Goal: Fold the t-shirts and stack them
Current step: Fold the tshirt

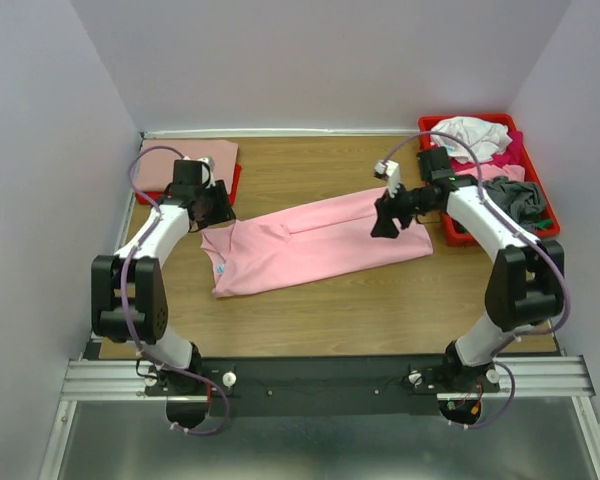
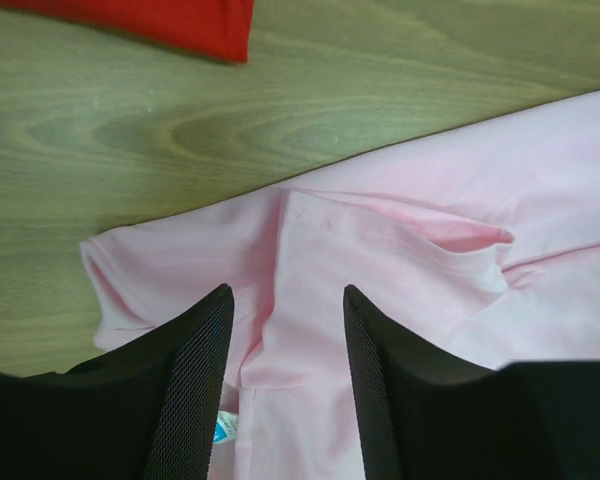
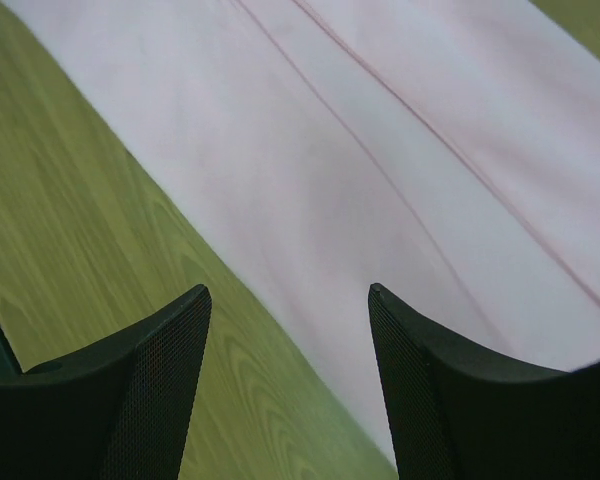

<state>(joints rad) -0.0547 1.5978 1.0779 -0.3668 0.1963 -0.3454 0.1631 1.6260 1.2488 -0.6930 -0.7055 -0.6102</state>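
Note:
A light pink t-shirt [image 1: 315, 243] lies folded lengthwise into a long strip across the middle of the table. My left gripper [image 1: 218, 208] is open above its left, collar end. The left wrist view shows the shirt's sleeve and folded layers [image 2: 400, 260] and the small blue neck label [image 2: 223, 428] between my open fingers. My right gripper [image 1: 387, 222] is open above the shirt's right end. The right wrist view shows the shirt's edge [image 3: 380, 150] running diagonally under the open jaws. A folded salmon t-shirt [image 1: 185, 163] lies at the back left. More t-shirts [image 1: 480, 150] fill the tray at the right.
A red plastic tray [image 1: 450, 232] at the back right holds white, magenta and grey shirts. A red shirt corner [image 1: 236, 185] shows under the salmon shirt, also in the left wrist view [image 2: 180, 25]. Bare wood [image 1: 310, 310] lies in front of the pink shirt.

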